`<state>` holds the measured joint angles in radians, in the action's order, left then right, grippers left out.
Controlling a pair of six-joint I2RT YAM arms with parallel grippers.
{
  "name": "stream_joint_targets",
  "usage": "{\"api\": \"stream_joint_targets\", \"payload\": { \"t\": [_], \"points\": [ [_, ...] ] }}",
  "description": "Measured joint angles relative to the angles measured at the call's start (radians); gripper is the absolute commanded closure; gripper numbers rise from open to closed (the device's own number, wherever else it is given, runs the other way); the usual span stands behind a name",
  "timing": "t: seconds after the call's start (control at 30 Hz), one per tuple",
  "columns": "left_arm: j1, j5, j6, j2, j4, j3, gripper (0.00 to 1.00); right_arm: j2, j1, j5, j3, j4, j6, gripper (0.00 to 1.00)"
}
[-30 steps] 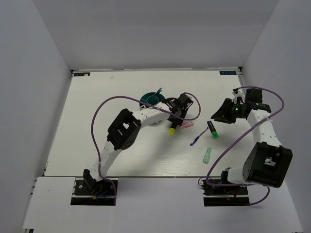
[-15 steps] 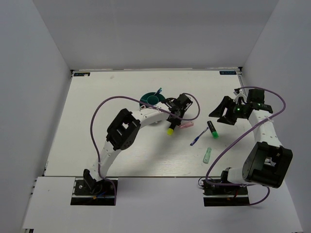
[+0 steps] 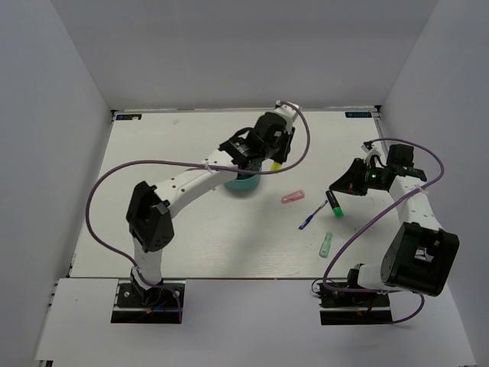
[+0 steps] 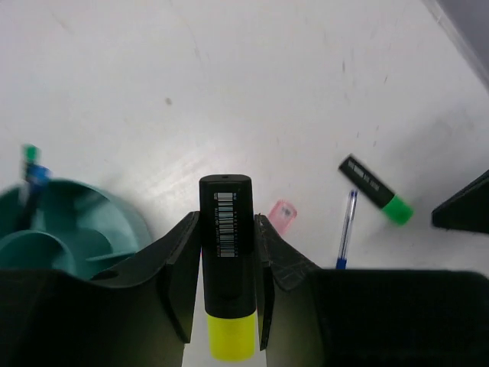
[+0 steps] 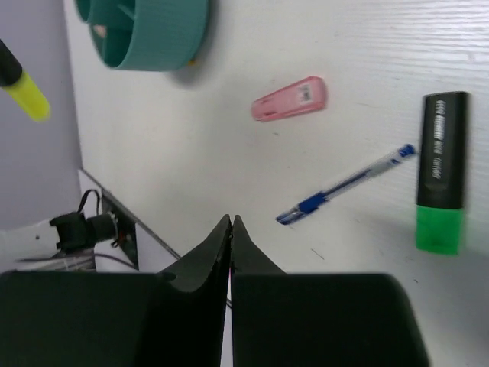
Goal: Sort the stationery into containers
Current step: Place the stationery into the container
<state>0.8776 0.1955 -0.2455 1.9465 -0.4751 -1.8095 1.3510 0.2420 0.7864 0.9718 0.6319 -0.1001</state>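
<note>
Left tool (image 4: 226, 229) pinches one black-bodied yellow highlighter (image 4: 229, 336) aloft beside one round teal plastic organiser (image 5: 153, 38); right tool (image 5: 231, 225) is pressed together, empty. Four items lie on the worktop (image 3: 191, 237): pink piece (image 3: 293, 196), blue pen (image 3: 312, 216), green marker (image 3: 335, 204), mint piece (image 3: 326, 245).

Left tool (image 4: 226, 237) clamps the yellow highlighter (image 4: 228, 336), black end forward, above the tabletop (image 4: 229, 76). Teal organiser (image 4: 122, 218) sits low-left; pink piece (image 4: 281, 215), blue pen (image 4: 345, 228) and green marker (image 4: 376, 189) lie loose to the right.
</note>
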Motion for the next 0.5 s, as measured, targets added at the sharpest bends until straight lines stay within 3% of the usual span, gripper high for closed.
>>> {"api": "stream_joint_targets", "payload": {
  "t": [0.17,0.5],
  "points": [
    [-0.066,-0.013,0.069,-0.088,0.174,0.079,1.00,0.000,0.000,0.168,-0.028,-0.011,0.080,1.00],
    [-0.228,-0.150,0.062,-0.056,0.476,0.346,1.00,0.005,0.000,0.446,-0.038,0.002,0.321,1.00]
  ]
}}
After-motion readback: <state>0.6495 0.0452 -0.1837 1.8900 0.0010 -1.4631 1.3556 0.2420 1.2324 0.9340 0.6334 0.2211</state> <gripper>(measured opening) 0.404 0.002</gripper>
